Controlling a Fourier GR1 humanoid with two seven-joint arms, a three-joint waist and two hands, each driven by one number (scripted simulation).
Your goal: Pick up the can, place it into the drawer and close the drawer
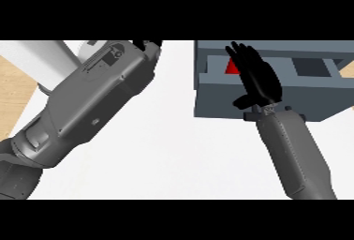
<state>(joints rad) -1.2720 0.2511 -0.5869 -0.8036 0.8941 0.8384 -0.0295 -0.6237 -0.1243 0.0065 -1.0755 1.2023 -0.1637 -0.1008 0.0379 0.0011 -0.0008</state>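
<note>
Head view: we see these.
Can (233, 68): red, at 1 o'clock in the drawer (266, 105); axis hidden.
Right hand (257, 79): fingers straight, over it.
Left hand (149, 44): state unclear.
Desk (180, 150): white.

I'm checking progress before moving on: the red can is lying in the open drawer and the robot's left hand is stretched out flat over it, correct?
Not quite. It is the right hand, not the left, that is stretched out flat over the red can in the open drawer. The head view shows it at the picture's right. The left hand is up at the top edge, mostly hidden behind its forearm.
</note>
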